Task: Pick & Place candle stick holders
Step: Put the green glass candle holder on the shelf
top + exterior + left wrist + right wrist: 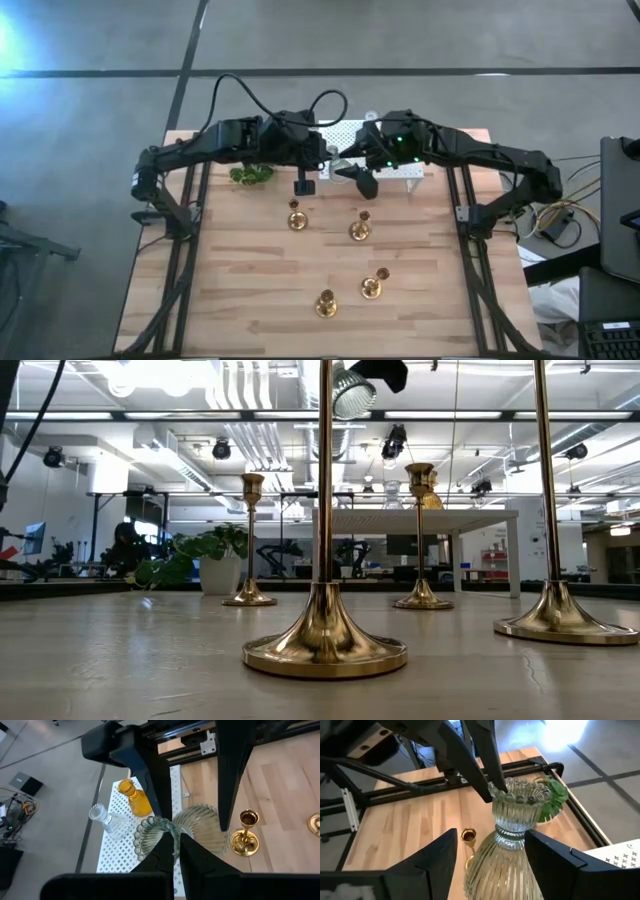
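Observation:
My left gripper (327,161) is shut on the pale green ribbed glass holder (512,820), held in the air near the white stand's front edge. It also shows in the left wrist view (200,822) and at the top of the low view (351,393). My right gripper (490,840) is open, with its fingers on either side of the holder's bulbous body. An amber holder (136,799) and a clear holder (106,820) stand on the white perforated stand (120,845). Gold candlesticks (297,217) (360,229) (372,287) stand on their round bases on the table. My left gripper pinches the pale green holder's scalloped rim (173,836) between its two fingers, seemingly one inside the mouth and one outside. The holder is lifted clear of the table and the stand. My right gripper's fingers (547,857) flank the ribbed body; whether they touch it I cannot tell.
A fourth gold candlestick (326,303) stands near the table's front. A green leafy plant (250,175) sits at the far left, beside the left arm. The wooden table's front edge (320,345) lies beyond the candlesticks.

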